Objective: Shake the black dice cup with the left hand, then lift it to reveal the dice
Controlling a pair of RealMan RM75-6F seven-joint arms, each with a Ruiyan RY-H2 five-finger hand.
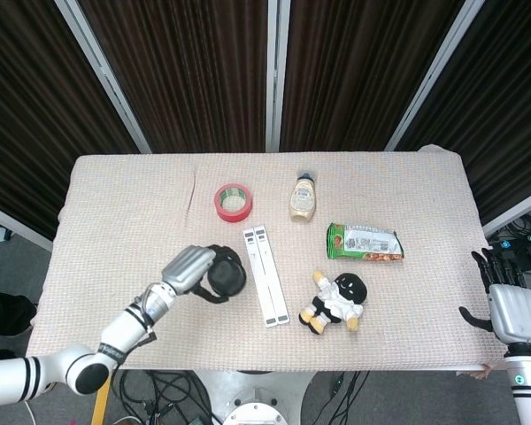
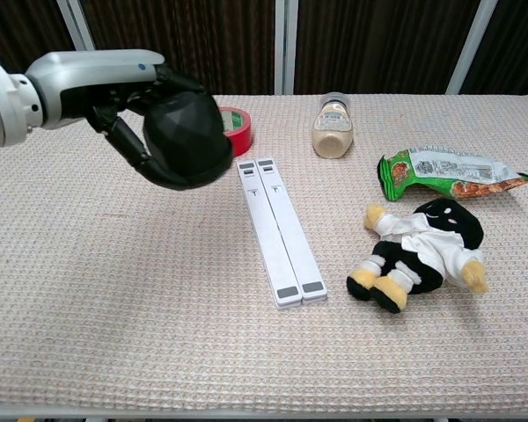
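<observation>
My left hand (image 1: 191, 269) (image 2: 128, 92) grips the black dice cup (image 1: 223, 274) (image 2: 187, 140) and holds it up in the air above the cloth, just left of the white bars. The fingers wrap around the cup's side. No dice show in either view. My right hand (image 1: 508, 301) hangs past the table's right front corner, fingers apart and holding nothing; it shows only in the head view.
On the cloth-covered table (image 1: 142, 190) lie a red tape roll (image 1: 233, 201) (image 2: 236, 128), two white bars (image 1: 265, 274) (image 2: 280, 231), a sauce bottle (image 1: 303, 196) (image 2: 333, 125), a green snack bag (image 1: 365, 242) (image 2: 447, 172) and a plush doll (image 1: 336, 300) (image 2: 418, 252).
</observation>
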